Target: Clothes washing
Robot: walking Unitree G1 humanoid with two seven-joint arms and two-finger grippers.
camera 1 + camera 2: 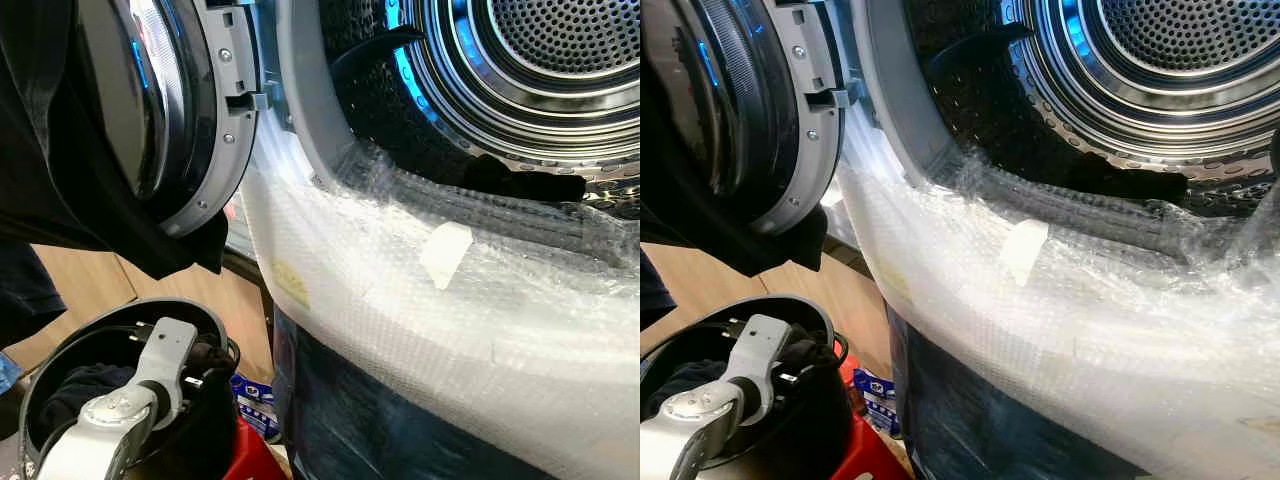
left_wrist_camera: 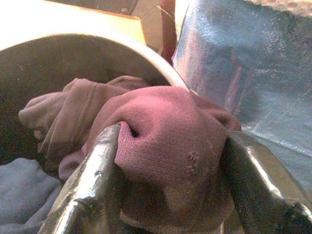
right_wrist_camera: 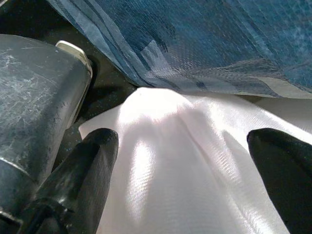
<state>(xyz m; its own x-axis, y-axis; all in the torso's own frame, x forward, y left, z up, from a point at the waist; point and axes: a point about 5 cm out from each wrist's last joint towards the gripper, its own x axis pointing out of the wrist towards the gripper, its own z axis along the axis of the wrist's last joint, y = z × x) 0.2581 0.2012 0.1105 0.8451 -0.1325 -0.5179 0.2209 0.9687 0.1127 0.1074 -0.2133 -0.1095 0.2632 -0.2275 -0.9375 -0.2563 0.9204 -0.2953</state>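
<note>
My left gripper [image 2: 170, 195] is closed on a maroon garment [image 2: 165, 141], the cloth bunched and pressed between both fingers [image 2: 92, 185]. The garment sits in the round dark laundry basket [image 1: 60, 365] at the lower left, where my left arm [image 1: 120, 410] reaches down into it. A grey-blue garment [image 2: 19, 195] lies beside the maroon one in the same basket.

My right gripper [image 3: 185, 175] stands with its fingers spread well apart, nothing between them, over smooth white fabric [image 3: 185, 161]; blue plastic film [image 3: 204, 39] lies beyond it.

The washing machine door [image 1: 170, 110] is swung open and the drum [image 1: 540, 60] is exposed. Something dark [image 1: 525, 180] lies at the drum's lower lip, and I judge it to be clothing already loaded, though I cannot confirm it. Bubble wrap [image 1: 450, 310] covers the machine front below the opening.

Assessment: loading is under way. The maroon garment is gripped but not yet lifted out; it and the grey-blue one remain to be transferred, then the door closed.

Limits: dark cloth [image 1: 60, 150] blocks the upper left of the head view. The basket's depth and remaining contents are hidden. What the white fabric belongs to is unclear.
</note>
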